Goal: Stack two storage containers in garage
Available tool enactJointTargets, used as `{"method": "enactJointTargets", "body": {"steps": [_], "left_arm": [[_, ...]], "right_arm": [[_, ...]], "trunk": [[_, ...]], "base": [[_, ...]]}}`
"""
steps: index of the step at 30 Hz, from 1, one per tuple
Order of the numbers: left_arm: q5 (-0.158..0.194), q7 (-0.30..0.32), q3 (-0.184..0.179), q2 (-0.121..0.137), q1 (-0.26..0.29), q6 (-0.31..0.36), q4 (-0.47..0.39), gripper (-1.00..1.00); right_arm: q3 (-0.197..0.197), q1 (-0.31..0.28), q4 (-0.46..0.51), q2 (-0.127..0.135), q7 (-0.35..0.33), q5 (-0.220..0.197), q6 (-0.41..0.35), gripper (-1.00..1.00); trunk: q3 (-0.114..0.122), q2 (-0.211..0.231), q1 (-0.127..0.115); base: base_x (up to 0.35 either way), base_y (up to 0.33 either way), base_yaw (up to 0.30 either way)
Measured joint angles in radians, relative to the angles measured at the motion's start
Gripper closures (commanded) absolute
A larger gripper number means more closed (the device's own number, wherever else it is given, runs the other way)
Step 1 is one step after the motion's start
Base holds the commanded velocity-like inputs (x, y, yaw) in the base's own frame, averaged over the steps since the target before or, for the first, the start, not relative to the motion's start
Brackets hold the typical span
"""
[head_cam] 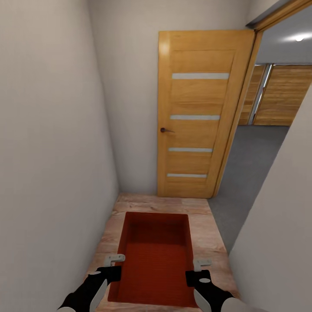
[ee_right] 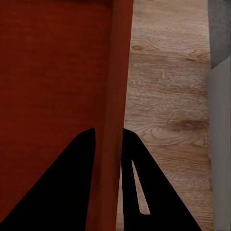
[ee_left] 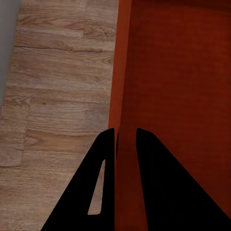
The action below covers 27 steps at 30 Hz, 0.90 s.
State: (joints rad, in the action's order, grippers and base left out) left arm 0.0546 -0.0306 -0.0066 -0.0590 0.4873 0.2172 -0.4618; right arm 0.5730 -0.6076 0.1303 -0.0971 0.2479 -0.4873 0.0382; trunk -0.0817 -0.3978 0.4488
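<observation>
Orange-red container [head_cam: 156, 260] carried low at 6 o'clock, clamped by its two long walls.

Open-topped, plain low walls, flat ribbed-looking bottom, nothing inside; near end just inside the lower edge of the head view, underside hidden, so height above the wood planks [head_cam: 208, 225] hard to judge. Left gripper [ee_left: 126, 139] clenched on the left wall, one finger inside and one outside; right gripper [ee_right: 109, 139] clenched the same way on the right wall. Both arms cut off past the wrists at 7 and 5 o'clock. Narrow hallway, pale walls [head_cam: 52, 151] close at 9 and 3 o'clock. Wooden door [head_cam: 199, 112] with four pale strips at 12 o'clock, swung open. Grey floor [head_cam: 247, 164] beyond the doorway at 2 o'clock, wood-panelled door [head_cam: 281, 95] farther back, partly hidden.
</observation>
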Motion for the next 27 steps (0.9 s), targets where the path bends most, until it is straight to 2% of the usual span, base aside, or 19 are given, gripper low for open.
{"method": "enactJointTargets", "body": {"steps": [27], "left_arm": [[0.0,0.0,0.0,0.0,0.0,0.0,0.0,1.0]], "right_arm": [[0.0,0.0,-0.001,0.0,0.0,0.0,0.001,1.0]], "trunk": [[0.0,0.0,0.0]], "base": [[0.324,0.0,0.0]]}}
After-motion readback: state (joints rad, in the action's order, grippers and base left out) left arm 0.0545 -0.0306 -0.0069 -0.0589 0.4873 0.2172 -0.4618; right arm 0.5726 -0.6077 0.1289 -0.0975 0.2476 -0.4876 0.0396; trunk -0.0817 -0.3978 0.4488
